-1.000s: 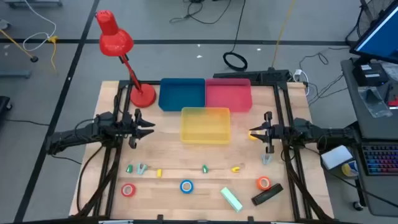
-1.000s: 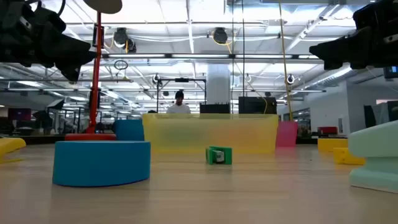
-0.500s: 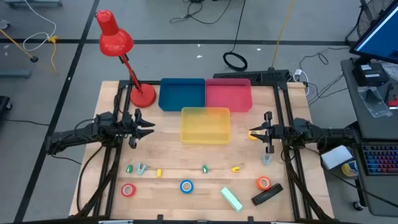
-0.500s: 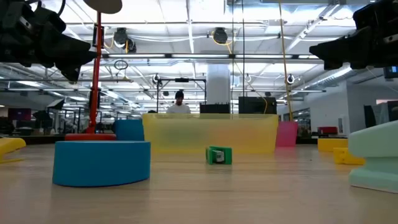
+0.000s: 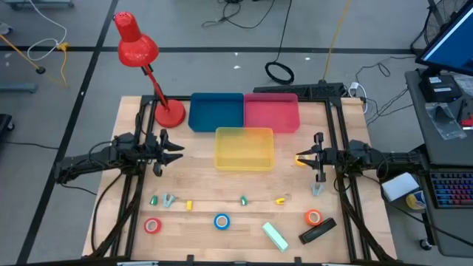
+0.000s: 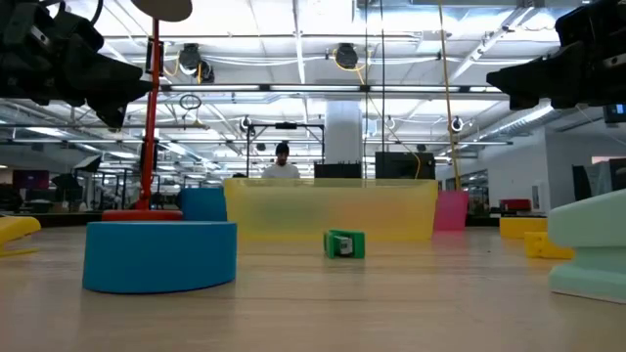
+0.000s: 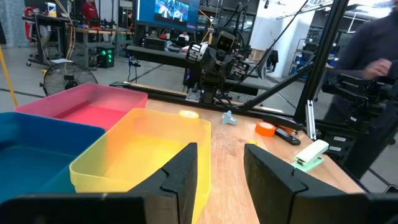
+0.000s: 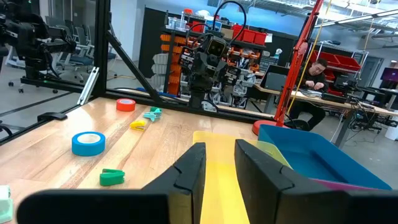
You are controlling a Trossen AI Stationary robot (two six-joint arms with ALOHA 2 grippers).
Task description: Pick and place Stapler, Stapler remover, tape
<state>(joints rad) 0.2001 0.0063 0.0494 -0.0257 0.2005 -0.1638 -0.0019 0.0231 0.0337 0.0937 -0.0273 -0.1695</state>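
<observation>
My left gripper hovers open and empty left of the yellow bin; its fingers frame mostly bare table in the left wrist view. My right gripper hovers open and empty right of the bin, also seen in the right wrist view. Near the front edge lie a red tape roll, a blue one and an orange one. A yellow roll lies under the right gripper. A mint stapler and a black stapler lie flat at the front right. Several small staple removers sit in a row.
A blue bin and a pink bin stand behind the yellow one. A red desk lamp stands at the far left. Black frame rails run along both table sides. A person sits beyond the table.
</observation>
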